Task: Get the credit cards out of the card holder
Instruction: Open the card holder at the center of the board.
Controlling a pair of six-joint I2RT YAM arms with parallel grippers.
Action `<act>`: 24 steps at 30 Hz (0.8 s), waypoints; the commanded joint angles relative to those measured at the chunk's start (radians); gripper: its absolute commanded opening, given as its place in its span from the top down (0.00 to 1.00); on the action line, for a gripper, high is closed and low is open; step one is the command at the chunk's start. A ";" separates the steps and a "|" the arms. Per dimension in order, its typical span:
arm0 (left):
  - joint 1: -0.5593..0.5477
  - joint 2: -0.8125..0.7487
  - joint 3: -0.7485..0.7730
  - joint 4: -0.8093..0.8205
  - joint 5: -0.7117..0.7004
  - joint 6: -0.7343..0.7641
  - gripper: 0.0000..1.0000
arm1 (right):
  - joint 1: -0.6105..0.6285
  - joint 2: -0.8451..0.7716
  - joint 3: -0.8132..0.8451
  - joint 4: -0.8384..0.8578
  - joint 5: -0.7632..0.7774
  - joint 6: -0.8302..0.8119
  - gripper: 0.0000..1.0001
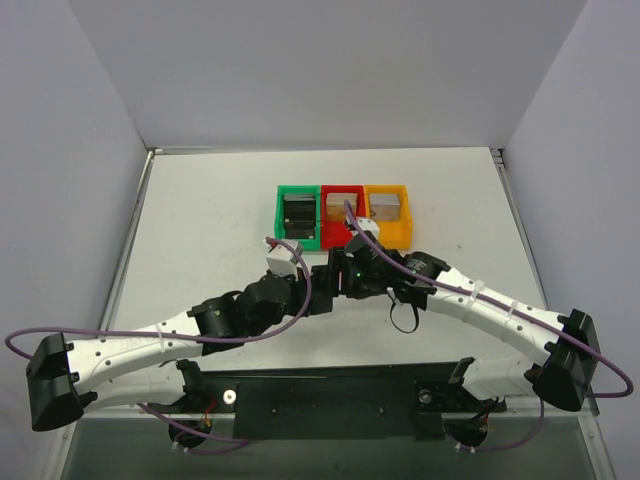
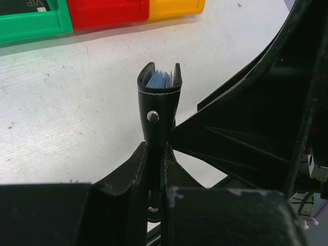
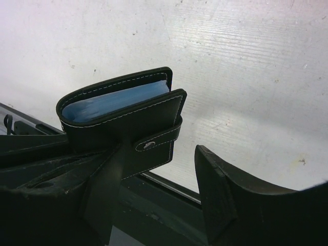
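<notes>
okay, card holder [image 2: 158, 110]: clamped low in left gripper [image 2: 156, 154]
right gripper [image 3: 138, 200]: jaws apart, just beside it
left wrist only: bins [image 2: 107, 13] beyond, bare table [image 2: 77, 102] between
right wrist only: snap tab [image 3: 154, 143] across the front

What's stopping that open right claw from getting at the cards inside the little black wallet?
No loose object does. The small black stitched card holder, clamped in the left gripper, is folded shut, its snap tab across the edge.

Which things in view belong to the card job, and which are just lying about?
Job: card holder, clamped in left tool; right tool, open beside it; blue-grey leaves inside, cards or pockets unclear.
Lying about: green bin, red bin, yellow bin.
</notes>
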 commanded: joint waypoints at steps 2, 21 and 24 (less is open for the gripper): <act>-0.019 -0.032 0.045 0.061 -0.007 0.010 1.00 | -0.016 0.034 0.033 -0.004 0.008 0.018 0.50; -0.034 -0.084 0.037 0.067 -0.021 0.015 1.00 | -0.027 0.072 0.024 -0.036 -0.003 0.016 0.83; -0.037 -0.084 0.035 0.070 -0.019 0.015 1.00 | -0.027 0.081 0.030 -0.043 -0.002 0.015 0.83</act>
